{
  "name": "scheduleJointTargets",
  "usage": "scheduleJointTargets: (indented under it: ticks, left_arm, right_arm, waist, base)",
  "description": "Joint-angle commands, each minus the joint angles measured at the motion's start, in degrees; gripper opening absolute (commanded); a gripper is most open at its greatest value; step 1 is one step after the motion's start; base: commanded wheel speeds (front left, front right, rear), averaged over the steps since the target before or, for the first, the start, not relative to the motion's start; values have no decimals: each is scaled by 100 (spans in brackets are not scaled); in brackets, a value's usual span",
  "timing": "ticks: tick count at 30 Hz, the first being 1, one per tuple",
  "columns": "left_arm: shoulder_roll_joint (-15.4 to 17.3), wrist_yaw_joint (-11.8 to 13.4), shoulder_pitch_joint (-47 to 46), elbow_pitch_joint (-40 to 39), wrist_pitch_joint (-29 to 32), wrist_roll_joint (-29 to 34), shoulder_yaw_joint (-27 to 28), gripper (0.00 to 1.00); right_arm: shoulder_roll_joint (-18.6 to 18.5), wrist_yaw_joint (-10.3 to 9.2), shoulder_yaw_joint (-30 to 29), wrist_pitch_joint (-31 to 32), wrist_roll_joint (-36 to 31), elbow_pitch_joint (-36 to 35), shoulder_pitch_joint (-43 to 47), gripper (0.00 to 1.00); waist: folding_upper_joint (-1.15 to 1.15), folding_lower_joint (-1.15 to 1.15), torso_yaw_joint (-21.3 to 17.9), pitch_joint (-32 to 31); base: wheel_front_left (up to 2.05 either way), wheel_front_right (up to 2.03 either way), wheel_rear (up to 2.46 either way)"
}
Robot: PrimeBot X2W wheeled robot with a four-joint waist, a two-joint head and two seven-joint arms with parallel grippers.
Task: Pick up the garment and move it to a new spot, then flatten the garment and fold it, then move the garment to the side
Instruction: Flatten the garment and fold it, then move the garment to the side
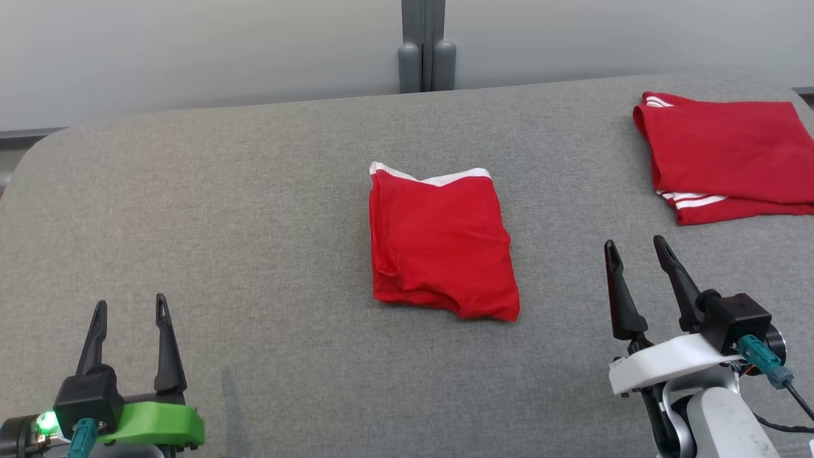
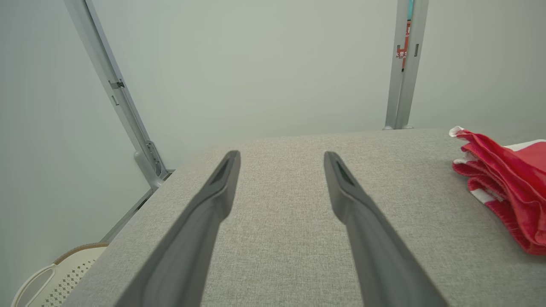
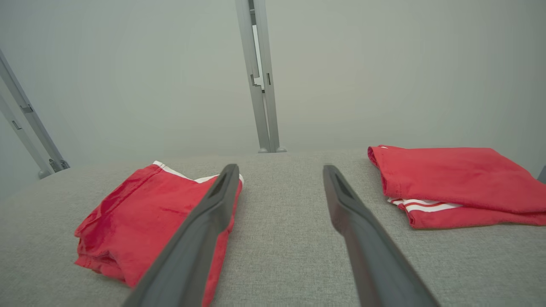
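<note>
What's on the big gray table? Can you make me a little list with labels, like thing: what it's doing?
Table: gray fabric top
Middle red garment: folded, white trim at its far edge, lying at the table's centre
Second red garment: folded, white stripes, far right corner
Left gripper: open, empty, near left side
Right gripper: open, empty, near right side, touching neither garment
Basket: pale, with small holes, down beside the table's left end

The garment (image 1: 442, 245) lies midway on the table (image 1: 191, 210) — a second garment (image 1: 725, 156) behind, to its right.
</note>
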Motion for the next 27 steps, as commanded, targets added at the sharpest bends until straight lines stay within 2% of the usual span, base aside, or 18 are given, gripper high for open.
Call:
scheduleJointTargets:
  ticks: [1,27]
  left_arm:
    - [46,-15,104,12,-17,-43,3,100]
    - [104,28,111,51,-17,-90,6,100]
  right_arm:
    - [8,-1,-10,-14,-35,33,68,100]
    - [15,-1,111,-15,-31,220,-37,100]
  waist:
    - [0,0,-12,-19]
    - [0,0,-20,-37]
  base:
    - [0,0,0]
    - [0,0,0]
